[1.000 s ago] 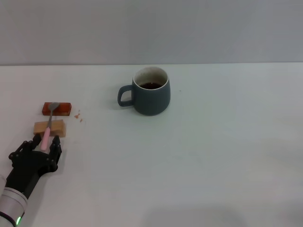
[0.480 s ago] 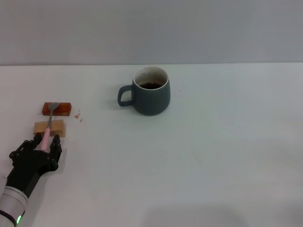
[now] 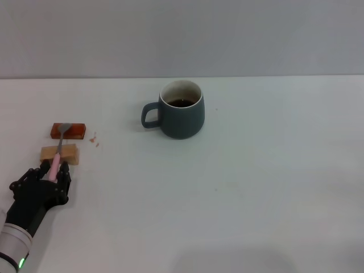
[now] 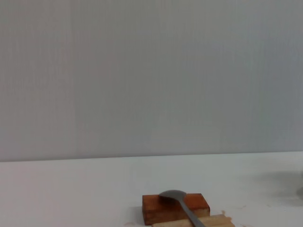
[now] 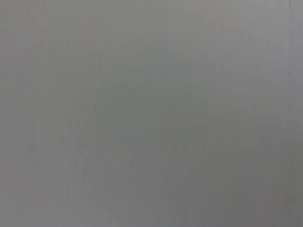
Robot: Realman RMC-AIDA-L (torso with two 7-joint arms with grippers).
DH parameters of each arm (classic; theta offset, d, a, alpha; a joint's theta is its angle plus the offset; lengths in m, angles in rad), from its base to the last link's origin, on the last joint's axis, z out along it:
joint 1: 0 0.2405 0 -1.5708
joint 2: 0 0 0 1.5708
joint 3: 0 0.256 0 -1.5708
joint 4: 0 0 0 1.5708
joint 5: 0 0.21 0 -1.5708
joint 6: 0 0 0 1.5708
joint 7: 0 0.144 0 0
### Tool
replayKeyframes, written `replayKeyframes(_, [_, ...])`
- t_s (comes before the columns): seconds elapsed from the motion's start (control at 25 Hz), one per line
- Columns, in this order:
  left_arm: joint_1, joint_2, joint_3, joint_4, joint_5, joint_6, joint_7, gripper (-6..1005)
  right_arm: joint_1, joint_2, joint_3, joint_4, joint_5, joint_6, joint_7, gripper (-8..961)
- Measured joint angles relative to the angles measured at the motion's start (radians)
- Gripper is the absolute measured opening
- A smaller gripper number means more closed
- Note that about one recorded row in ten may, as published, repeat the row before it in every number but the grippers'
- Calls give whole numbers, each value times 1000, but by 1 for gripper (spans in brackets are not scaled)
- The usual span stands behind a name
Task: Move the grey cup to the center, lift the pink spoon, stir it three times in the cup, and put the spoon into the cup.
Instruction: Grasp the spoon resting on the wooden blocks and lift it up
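Near the desk's (image 3: 244,193) left edge, the left hand (image 3: 54,168) has its dark fingers on either side of the pink spoon's (image 3: 55,163) handle end; whether they clench it, I cannot tell. The spoon lies across the tan block (image 3: 60,153) and red-brown block (image 3: 68,131). The grey cup (image 3: 181,109) stands toward the far edge.

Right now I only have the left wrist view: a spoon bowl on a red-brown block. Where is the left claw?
Observer: The left claw is at the pink spoon's handle end, near the table's left edge.
Operator: Is the handle propped on anything?
Observer: Yes, it crosses a tan wooden block, in front of the red-brown block.
Operator: And the cup?
Observer: The grey cup stands upright near the table's middle, handle toward the spoon, dark liquid inside.
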Motion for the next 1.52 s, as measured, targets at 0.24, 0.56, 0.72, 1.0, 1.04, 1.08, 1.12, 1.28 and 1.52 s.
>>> replayKeyframes(0.24, [-2,1,2,1,-1,-3,0,372,-1,1,0,0,0,0,0,0])
replayKeyframes(0.56, [3,1,3,0,-17,9,3,266,-1,2,0,0,0,0,0,0])
replayKeyframes(0.72, [-7,1,1,18,-17,3,3,212,-1,2,-1,0,0,0,0,0])
replayKeyframes(1.0, [-11,1,8,17,-12,4,9,180,-7,2,-2,1,0,0,0,0])
replayKeyframes(1.04, [-11,1,8,17,-12,4,9,177,-8,2,-2,2,0,0,0,0])
replayKeyframes(1.08, [-11,1,9,15,-10,5,9,173,-9,2,-2,2,0,0,0,0])
replayKeyframes(1.12, [-10,1,12,9,-8,10,9,170,-9,2,-2,2,0,0,0,0])
replayKeyframes(1.28, [-4,3,22,-5,-8,52,19,167,-12,3,-3,4,0,0,1,0])
replayKeyframes(1.52, [5,33,32,-107,23,-3,24,168,-26,1,-3,37,0,0,-3,0])
